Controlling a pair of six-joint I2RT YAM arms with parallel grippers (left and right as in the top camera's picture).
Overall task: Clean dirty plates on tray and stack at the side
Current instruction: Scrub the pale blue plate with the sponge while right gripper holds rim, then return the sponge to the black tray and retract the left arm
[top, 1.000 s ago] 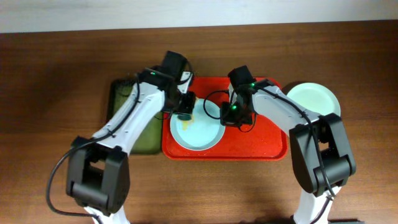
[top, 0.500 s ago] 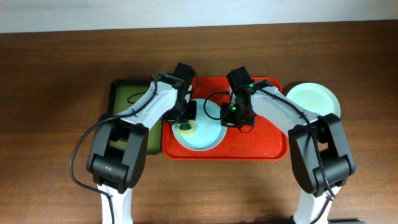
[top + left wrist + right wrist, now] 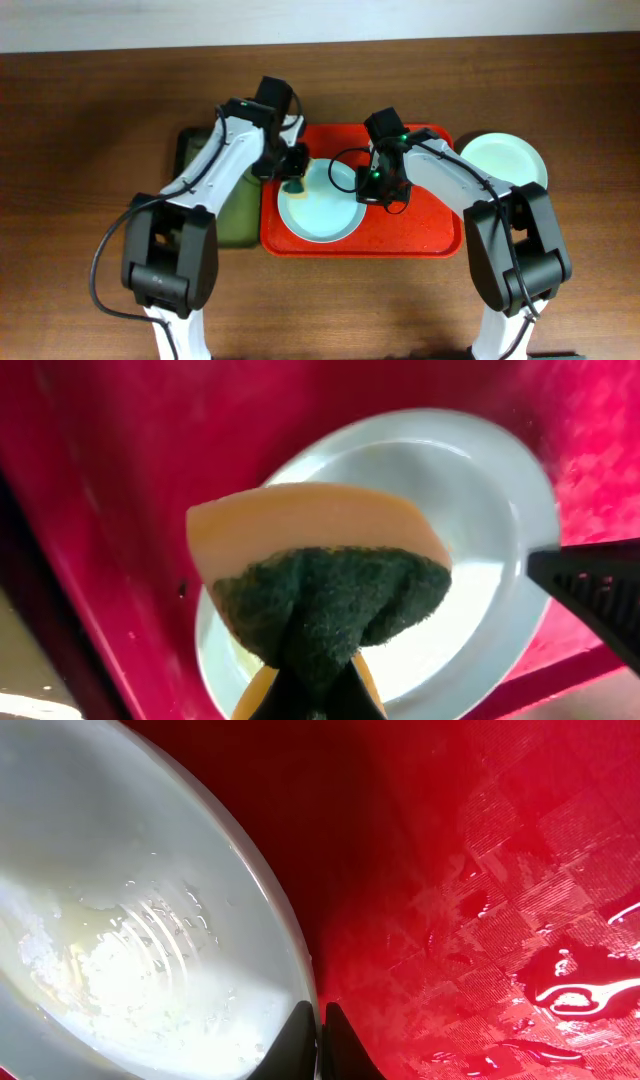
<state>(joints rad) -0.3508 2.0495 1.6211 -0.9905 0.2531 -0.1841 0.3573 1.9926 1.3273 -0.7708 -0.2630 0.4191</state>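
Observation:
A pale mint-green plate (image 3: 320, 208) lies on the left part of the red tray (image 3: 420, 225). My left gripper (image 3: 292, 175) is shut on a yellow sponge with a dark green scouring face (image 3: 295, 186), held just over the plate's upper-left edge. In the left wrist view the sponge (image 3: 320, 575) hangs above the plate (image 3: 480, 510), which has a faint yellowish trace by its near rim. My right gripper (image 3: 372, 186) is shut on the plate's right rim; the right wrist view shows its fingers (image 3: 318, 1025) pinching the wet rim of the plate (image 3: 130, 920). Another pale plate (image 3: 505, 160) sits on the table right of the tray.
A dark green tray (image 3: 205, 190) lies left of the red tray, partly under my left arm. Water drops and puddles lie on the red tray floor (image 3: 560, 985). The brown wooden table (image 3: 90, 150) runs all round.
My left gripper swept the sponge down onto the plate's left part, then drew back up to its upper-left edge. The right gripper and the plate have not moved.

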